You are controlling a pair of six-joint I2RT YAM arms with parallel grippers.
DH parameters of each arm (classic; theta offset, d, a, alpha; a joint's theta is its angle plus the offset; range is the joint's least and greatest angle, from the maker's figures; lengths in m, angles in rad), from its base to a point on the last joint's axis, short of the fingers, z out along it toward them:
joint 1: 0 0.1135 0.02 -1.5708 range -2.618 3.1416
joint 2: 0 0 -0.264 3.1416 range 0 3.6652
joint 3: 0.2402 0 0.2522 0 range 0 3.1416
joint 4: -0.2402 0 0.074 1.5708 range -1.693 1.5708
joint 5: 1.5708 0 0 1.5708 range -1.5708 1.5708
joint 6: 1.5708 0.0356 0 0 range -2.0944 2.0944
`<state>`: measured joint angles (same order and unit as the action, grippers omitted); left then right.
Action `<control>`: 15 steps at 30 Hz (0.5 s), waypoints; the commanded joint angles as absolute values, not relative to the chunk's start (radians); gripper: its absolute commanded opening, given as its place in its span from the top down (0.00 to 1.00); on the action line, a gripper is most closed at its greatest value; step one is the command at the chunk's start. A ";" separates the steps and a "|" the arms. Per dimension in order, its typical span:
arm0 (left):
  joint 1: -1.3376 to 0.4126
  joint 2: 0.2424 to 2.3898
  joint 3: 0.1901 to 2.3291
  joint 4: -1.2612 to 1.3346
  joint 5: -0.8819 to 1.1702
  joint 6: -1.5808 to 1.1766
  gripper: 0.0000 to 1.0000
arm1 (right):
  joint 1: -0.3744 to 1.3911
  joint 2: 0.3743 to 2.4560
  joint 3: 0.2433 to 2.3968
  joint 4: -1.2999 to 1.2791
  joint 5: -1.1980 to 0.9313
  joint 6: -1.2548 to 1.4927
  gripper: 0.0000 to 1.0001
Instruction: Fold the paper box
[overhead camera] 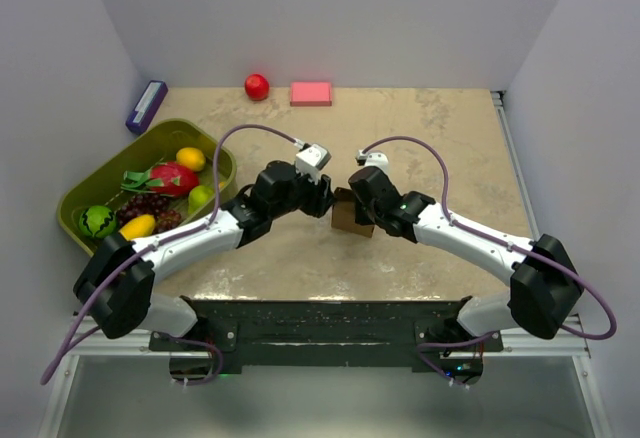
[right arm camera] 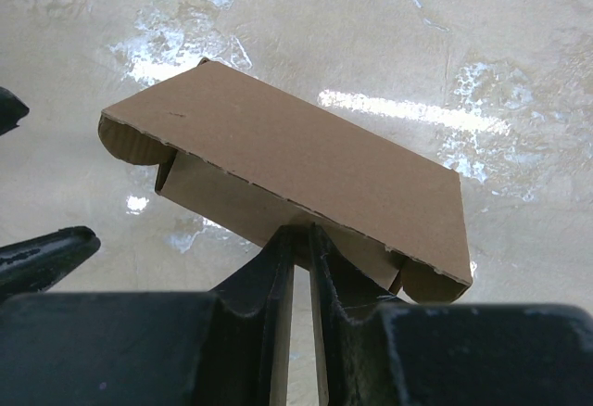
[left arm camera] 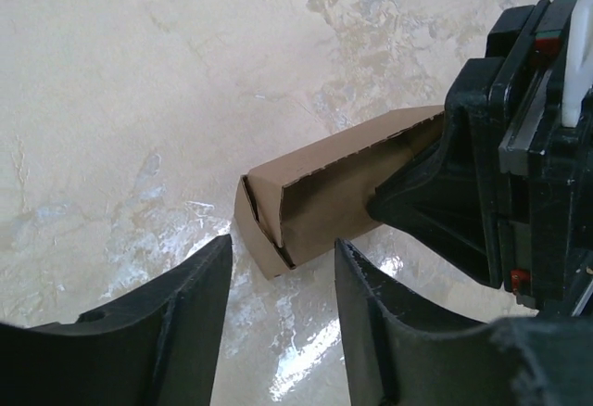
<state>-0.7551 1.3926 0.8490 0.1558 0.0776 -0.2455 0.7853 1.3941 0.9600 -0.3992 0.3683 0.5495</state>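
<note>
Pinching a lower wall of the paper box (right arm camera: 278, 146) with the right tool (right arm camera: 301, 244), fingers pressed almost together on the thin cardboard. Holding that box partly folded, with the broad top flap tilted over the side walls, near the middle of the marbled counter (right arm camera: 463, 35) between both arms; cannot tell whether resting on it or raised just above. Flanking the box's open end with the left tool (left arm camera: 278, 281), about half open, not clearly touching either finger. Lying well apart on the left, an olive tray (overhead camera: 120, 163) of toy fruit (overhead camera: 172, 178). Sitting along the far edge, a purple box (overhead camera: 146, 105), a red round toy (overhead camera: 257, 86) and a pink block (overhead camera: 311, 93).
</note>
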 commanded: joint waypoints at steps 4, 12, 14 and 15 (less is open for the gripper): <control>-0.761 1.410 0.904 0.248 0.038 -0.212 0.56 | 0.785 1.433 0.930 -0.472 0.365 0.555 0.85; -0.759 1.465 0.920 0.270 0.046 -0.221 0.65 | 0.784 1.443 0.936 -0.471 0.362 0.554 0.85; -0.759 1.470 0.920 0.275 0.046 -0.221 0.66 | 0.784 1.445 0.936 -0.469 0.362 0.552 0.85; -0.759 1.471 0.920 0.276 0.046 -0.221 0.66 | 0.785 1.447 0.936 -0.469 0.361 0.551 0.85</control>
